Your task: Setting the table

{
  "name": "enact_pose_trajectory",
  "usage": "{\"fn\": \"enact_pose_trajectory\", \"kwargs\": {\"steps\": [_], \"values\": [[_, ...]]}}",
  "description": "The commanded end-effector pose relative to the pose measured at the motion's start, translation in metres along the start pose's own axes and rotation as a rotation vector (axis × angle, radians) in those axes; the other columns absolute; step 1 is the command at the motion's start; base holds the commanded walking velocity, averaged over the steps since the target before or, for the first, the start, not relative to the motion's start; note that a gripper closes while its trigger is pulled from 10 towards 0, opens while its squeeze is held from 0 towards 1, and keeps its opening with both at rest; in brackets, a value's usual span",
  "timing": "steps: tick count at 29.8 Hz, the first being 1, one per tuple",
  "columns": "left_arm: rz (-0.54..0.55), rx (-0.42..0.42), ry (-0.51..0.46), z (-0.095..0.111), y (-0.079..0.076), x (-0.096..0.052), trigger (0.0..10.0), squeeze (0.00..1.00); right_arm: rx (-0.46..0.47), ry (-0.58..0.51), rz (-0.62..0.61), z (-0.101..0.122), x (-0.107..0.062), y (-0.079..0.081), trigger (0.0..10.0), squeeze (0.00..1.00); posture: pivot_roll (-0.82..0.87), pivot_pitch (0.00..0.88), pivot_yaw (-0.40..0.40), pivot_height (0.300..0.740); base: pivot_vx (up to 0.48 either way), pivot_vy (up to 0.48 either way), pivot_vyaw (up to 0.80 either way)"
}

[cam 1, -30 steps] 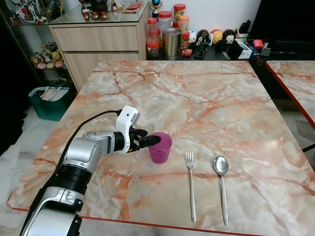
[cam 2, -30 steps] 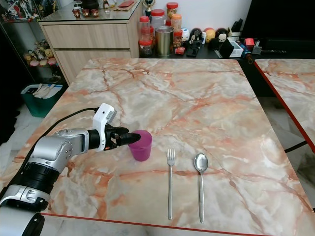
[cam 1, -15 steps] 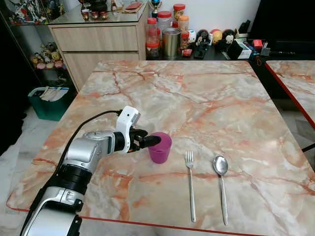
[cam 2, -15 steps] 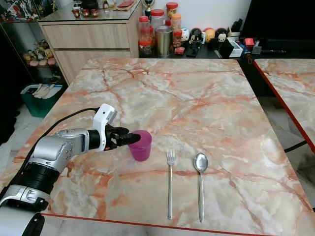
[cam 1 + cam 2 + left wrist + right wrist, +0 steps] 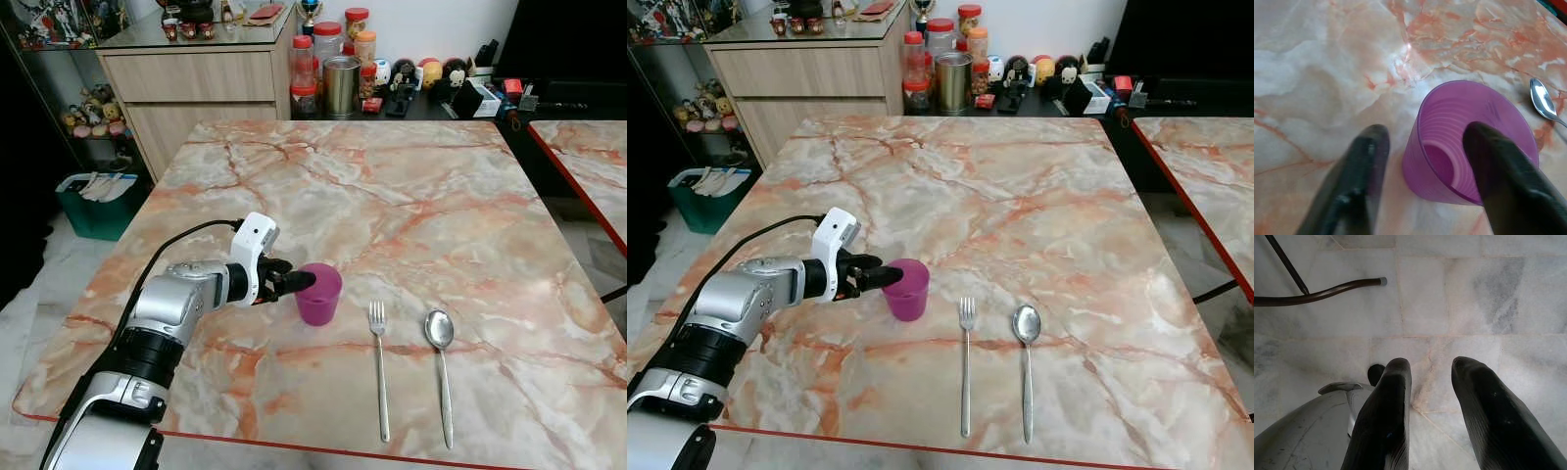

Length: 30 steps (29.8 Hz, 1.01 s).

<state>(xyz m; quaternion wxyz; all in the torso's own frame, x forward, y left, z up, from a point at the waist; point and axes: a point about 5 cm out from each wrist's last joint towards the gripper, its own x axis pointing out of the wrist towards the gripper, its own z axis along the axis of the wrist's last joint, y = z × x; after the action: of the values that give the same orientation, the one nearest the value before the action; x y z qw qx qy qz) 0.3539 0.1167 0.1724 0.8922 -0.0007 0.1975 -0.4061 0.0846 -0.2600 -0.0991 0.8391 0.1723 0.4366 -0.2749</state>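
We had the left gripper straddling the near wall of the purple cup: one black finger reached inside the mouth and the other ran down the outside, so the rim was what the pincer worked on. From the wrist view there seemed to be a sliver of daylight between the outer finger and the wall, so we could not tell for certain whether the fingers were pinching the wall or merely set around it. A rim hold made sense here, we judged, because the cup tapers and its smooth plastic would slip in a grasp round the body.

The cup stood upright on the marble table, near its front edge, just to the left of the fork, with the spoon lying parallel beyond. It looked placed as a drink beside the cutlery. The cup was translucent, with faint rings inside its wall. The cutlery was slender, polished metal, and the tabletop was glossy stone veined in orange.

Our right gripper hung idle over the pale floor tiles, its fingers spread apart.
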Motion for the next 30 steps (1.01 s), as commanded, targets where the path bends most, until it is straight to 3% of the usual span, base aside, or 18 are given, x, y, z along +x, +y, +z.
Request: {"fn": "enact_pose_trajectory", "kwargs": {"steps": [1, 4, 5, 7, 8, 13, 14, 30], "values": [[0.01, 0.002, 0.029, -0.0081, 0.0021, -0.0006, 4.9, 0.0, 0.008, 0.003, -0.012, -0.0022, -0.001, -0.0028, 10.0, 0.0, 0.05, 0.093, 0.024, 0.74, 0.0, 0.0, 0.0], [0.012, 0.003, 0.03, -0.0085, 0.0021, -0.0003, 4.7, 0.0, 0.008, 0.003, -0.012, -0.0022, -0.001, -0.0029, 10.0, 0.0, 0.05, 0.093, 0.023, 0.74, 0.0, 0.0, 0.0], [0.012, 0.003, 0.031, -0.0085, 0.0021, -0.0003, 3.8, 0.0, 0.008, 0.003, -0.012, -0.0022, -0.001, -0.003, 10.0, 0.0, 0.05, 0.093, 0.023, 0.74, 0.0, 0.0, 0.0], [0.013, 0.003, 0.031, -0.0085, 0.0021, -0.0003, 3.4, 0.0, 0.007, 0.003, -0.013, -0.0022, -0.0011, -0.003, 10.0, 0.0, 0.05, 0.093, 0.023, 0.74, 0.0, 0.0, 0.0], [0.013, 0.005, 0.031, -0.0086, 0.0021, -0.0003, 1.8, 0.0, 0.007, 0.004, -0.013, -0.0022, -0.0011, -0.003, 10.0, 0.0, 0.05, 0.094, 0.023, 0.74, 0.0, 0.0, 0.0], [0.013, 0.007, 0.033, -0.0087, 0.002, -0.0001, 1.2, 0.0, 0.007, 0.004, -0.013, -0.0021, -0.0011, -0.0032, 10.0, 0.0, 0.05, 0.095, 0.023, 0.74, 0.0, 0.0, 0.0], [0.014, 0.008, 0.033, -0.0087, 0.002, -0.0001, 0.2, 0.0, 0.007, 0.004, -0.013, -0.0021, -0.0011, -0.0032, 10.0, 0.0, 0.05, 0.094, 0.023, 0.74, 0.0, 0.0, 0.0], [0.018, 0.016, 0.03, -0.007, 0.0037, -0.0021, 0.0, 0.0, 0.008, 0.004, -0.012, -0.0024, -0.0011, -0.0032, 10.0, 0.0, 0.05, 0.096, 0.024, 0.74, 0.0, 0.0, 0.0]]}}
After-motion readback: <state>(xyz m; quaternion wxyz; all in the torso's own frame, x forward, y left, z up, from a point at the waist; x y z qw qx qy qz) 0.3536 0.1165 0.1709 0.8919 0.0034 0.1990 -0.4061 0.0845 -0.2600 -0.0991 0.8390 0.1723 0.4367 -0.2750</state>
